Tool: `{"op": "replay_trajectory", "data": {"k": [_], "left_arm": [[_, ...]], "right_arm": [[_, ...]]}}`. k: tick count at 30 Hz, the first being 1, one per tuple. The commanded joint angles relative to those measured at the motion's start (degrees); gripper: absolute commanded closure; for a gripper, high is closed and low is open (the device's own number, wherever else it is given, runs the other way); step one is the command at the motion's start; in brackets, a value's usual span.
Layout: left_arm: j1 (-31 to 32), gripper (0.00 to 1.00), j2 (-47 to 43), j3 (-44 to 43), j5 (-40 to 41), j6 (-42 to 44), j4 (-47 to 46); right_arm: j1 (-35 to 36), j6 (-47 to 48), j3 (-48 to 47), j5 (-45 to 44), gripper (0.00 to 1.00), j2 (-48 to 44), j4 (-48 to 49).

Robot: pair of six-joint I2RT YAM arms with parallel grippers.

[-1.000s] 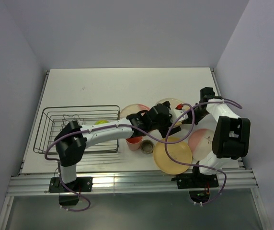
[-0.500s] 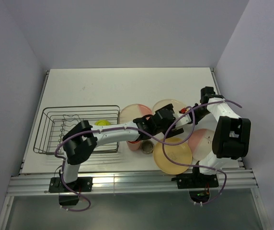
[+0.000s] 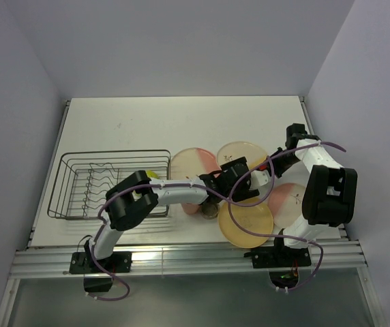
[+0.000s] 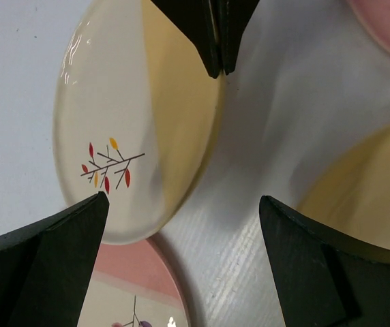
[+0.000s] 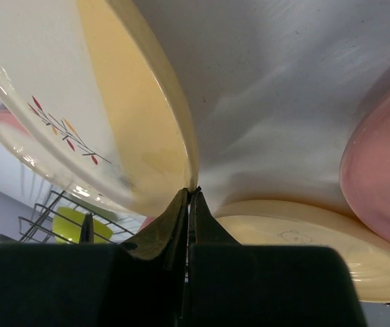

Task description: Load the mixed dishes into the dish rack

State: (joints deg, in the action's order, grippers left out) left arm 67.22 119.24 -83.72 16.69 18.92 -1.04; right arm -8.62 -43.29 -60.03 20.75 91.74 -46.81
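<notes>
Sprig plate is held tilted off the table. The right gripper, fingers pressed together, holds its rim. The left gripper hangs above, fingers spread wide.

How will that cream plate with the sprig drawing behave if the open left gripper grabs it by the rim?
The cream plate looks stiff and glazed; the shiny highlights on its rim suggest it could slip when pinched. Wide and shallow, held at one edge it would probably droop and swing. It may chip if knocked against the nearby yellow-orange plate.
</notes>
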Motion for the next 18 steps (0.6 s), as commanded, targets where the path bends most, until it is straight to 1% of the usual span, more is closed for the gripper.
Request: {"op": "replay_trajectory", "data": {"k": [1, 9, 14, 16, 18], "left_arm": [[1.0, 0.01, 4.1, -3.4, 4.7, 4.2, -0.3], [1.0, 0.01, 8.2, -4.8, 14.8, 6.9, -6.7], [0.8, 0.01, 10.0, -4.7, 18.4, 9.9, -9.9], [0.6, 0.03, 10.1, -4.6, 17.8, 10.0, -10.6], [0.6, 0.10, 10.1, -4.6, 17.2, 10.1, -10.7]], "right_arm": [[0.3, 0.2, -2.2, 3.9, 1.00, -2.6, -2.4], [0.3, -0.1, -1.0, 4.6, 1.00, -3.4, -2.6], [0.3, -0.1, -0.3, 4.7, 1.00, -4.0, -2.8], [0.1, -0.1, -0.3, 4.8, 1.00, -4.1, -2.9], [0.1, -0.3, -0.4, 5.2, 1.00, -4.3, -2.9]]}}
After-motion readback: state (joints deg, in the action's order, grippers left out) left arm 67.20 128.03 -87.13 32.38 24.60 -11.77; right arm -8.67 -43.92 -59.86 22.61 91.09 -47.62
